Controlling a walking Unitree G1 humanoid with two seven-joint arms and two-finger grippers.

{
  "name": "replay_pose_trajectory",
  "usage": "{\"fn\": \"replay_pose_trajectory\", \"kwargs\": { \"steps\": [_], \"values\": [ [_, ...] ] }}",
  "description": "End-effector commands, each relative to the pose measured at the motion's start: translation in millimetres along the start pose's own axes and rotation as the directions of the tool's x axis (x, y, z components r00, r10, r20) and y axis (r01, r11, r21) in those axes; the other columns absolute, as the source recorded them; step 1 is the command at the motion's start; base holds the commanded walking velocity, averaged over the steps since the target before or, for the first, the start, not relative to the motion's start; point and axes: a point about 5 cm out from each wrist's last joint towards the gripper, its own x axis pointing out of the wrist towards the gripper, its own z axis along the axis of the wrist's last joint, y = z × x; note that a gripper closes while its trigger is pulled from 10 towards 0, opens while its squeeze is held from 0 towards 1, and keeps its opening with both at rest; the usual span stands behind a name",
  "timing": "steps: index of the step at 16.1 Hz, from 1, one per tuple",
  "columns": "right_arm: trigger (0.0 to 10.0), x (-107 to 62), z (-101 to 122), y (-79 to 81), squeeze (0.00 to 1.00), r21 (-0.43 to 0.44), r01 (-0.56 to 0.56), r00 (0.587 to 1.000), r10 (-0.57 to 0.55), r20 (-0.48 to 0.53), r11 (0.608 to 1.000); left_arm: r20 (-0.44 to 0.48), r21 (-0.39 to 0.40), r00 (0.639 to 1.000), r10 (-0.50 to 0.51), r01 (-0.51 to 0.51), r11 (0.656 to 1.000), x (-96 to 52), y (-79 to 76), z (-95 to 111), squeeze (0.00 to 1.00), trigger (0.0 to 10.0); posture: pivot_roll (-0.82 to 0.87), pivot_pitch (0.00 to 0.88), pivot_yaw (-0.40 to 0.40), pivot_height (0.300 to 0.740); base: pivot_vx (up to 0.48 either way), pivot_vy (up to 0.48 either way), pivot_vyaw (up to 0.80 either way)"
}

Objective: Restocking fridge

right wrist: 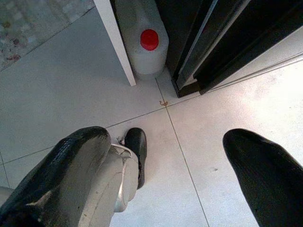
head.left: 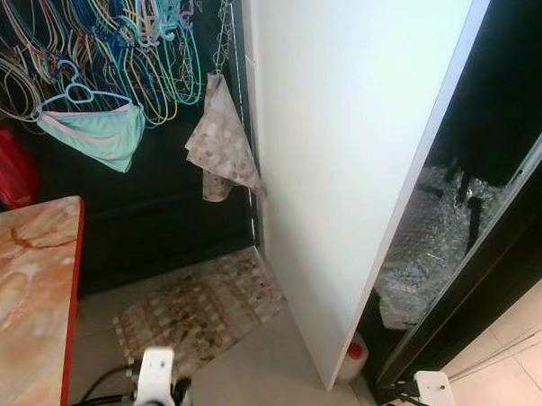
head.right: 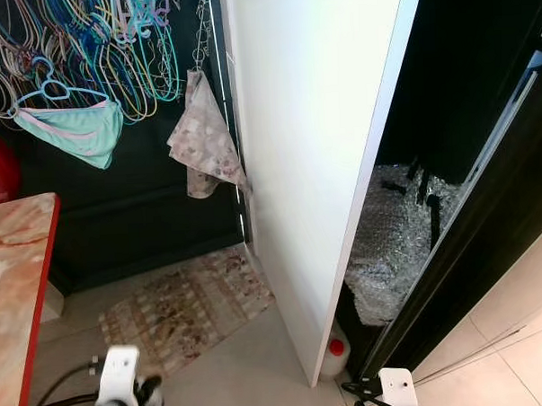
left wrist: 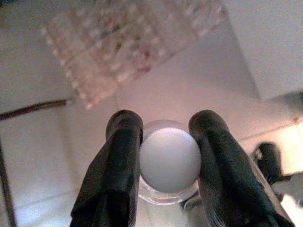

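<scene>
1. The left gripper (left wrist: 163,156) is clamping a clear bottle (left wrist: 165,191) with a white ribbed cap (left wrist: 169,161); the fingers are closed just far enough to press both sides of the neck under the cap.
2. The bottle's long axis is running along the fingers, and the cap is pointing straight back at the wrist camera, so the body below is mostly hidden (only a ring of clear shoulder is showing).
3. The bottle is hanging low over the pale tiled floor (left wrist: 38,156), near the edge of a patterned rug (head.left: 199,309).
4. The right gripper (right wrist: 182,163) is hanging with its fingers spread wide and holding nothing; the rounded black tips are blurred in its wrist view.
5. A tall white door (head.left: 358,145) is standing open, its flat smooth panel reaching almost to the floor.
6. Behind it, a storage space (head.left: 492,112) is lying in deep shade, and a crinkled silvery wrapped mass (head.left: 426,250) is sitting inside; what it is cannot be made out.
7. A translucent plastic jug (right wrist: 141,45) with a red cap is standing on the floor at the door's lower corner, half hidden by the door edge.
8. A marbled orange tabletop (head.left: 28,303) is being cut off at the picture's edge on the robot's left.
9. Wire and plastic hangers (head.left: 111,48) are hanging above it against a dark wall, with a mint garment (head.left: 97,134) and a floral cloth (head.left: 219,142) dangling.
</scene>
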Motion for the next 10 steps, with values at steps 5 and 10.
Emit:
{"fn": "replay_pose_trajectory", "kwargs": {
  "steps": [5, 10],
  "values": [
    [10.0, -0.9, -5.9, -0.5, 0.00, 0.022, 0.013, 1.000, -0.012, -0.021, 1.000, -0.094, 0.007, 0.994, 0.059, -0.059, 0.998, -3.4, 8.9, -19.2, 0.00, 10.0, -0.03, 0.000, 0.067, 0.740, 0.000, 0.000, -0.16],
    [10.0, -0.6, -4.1, -0.9, 0.00, 0.005, 0.007, 1.000, -0.007, -0.021, 1.000, -0.127, 0.000, 0.989, 0.078, -0.079, 0.997, -6.8, 9.3, -30.4, 0.00, 10.0, -0.02, 0.000, 0.060, 0.740, 0.000, 0.000, -0.78]
  ]
}}
